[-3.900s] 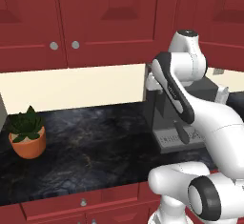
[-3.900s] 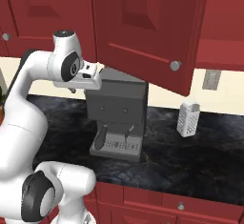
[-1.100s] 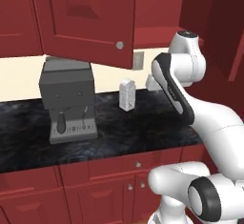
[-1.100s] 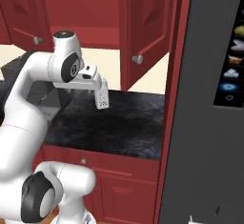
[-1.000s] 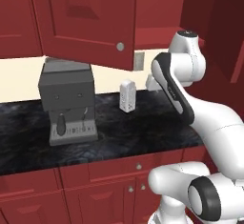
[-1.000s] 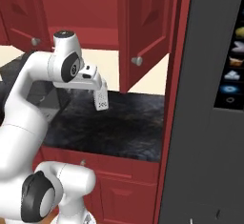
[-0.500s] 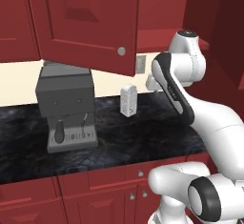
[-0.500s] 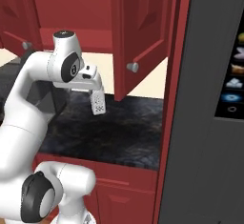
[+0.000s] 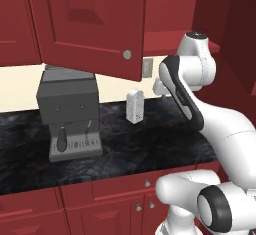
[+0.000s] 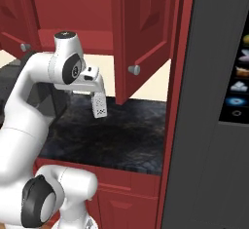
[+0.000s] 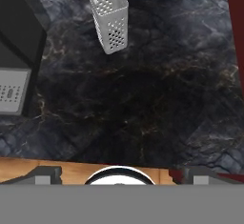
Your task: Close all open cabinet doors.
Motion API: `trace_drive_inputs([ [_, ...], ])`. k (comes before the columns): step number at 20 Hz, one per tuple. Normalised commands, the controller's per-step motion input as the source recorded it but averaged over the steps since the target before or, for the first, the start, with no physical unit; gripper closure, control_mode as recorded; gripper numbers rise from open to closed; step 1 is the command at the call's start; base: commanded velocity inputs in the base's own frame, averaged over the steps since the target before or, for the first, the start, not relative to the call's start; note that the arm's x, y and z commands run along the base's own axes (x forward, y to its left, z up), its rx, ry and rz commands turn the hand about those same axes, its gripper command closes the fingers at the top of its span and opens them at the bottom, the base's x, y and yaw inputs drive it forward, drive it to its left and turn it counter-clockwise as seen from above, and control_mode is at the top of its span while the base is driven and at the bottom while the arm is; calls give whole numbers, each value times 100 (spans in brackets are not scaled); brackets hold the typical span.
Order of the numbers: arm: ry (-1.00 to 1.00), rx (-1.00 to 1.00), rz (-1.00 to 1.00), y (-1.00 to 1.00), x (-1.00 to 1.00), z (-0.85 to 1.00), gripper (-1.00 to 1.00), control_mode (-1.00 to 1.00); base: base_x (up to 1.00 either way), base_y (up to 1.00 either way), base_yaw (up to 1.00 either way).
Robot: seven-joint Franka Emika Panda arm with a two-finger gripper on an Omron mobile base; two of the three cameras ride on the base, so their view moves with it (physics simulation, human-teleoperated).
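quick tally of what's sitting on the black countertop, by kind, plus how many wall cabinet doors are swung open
Grey box-shaped coffee machine: 1
White perforated metal grater: 1
Open dark-red wall cabinet doors with round silver knobs: 2
Total: 4

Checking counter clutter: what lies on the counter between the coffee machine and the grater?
Nothing: in the left base view, bare dark marble separates the coffee machine from the grater.
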Motion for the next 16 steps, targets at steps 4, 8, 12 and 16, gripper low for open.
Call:
trace_drive_inputs([
  [4,-25,-1,-1,-11,-82,0,-100,-100,0,0,0],
  [8,-27,0,-4,-42,-100,2,-100,-100,0,0,0],
  [12,-29,0,-1,-57,-100,0,-100,-100,0,0,0],
  [16,-31,1,-6,-75,-100,0,-100,-100,0,0,0],
])
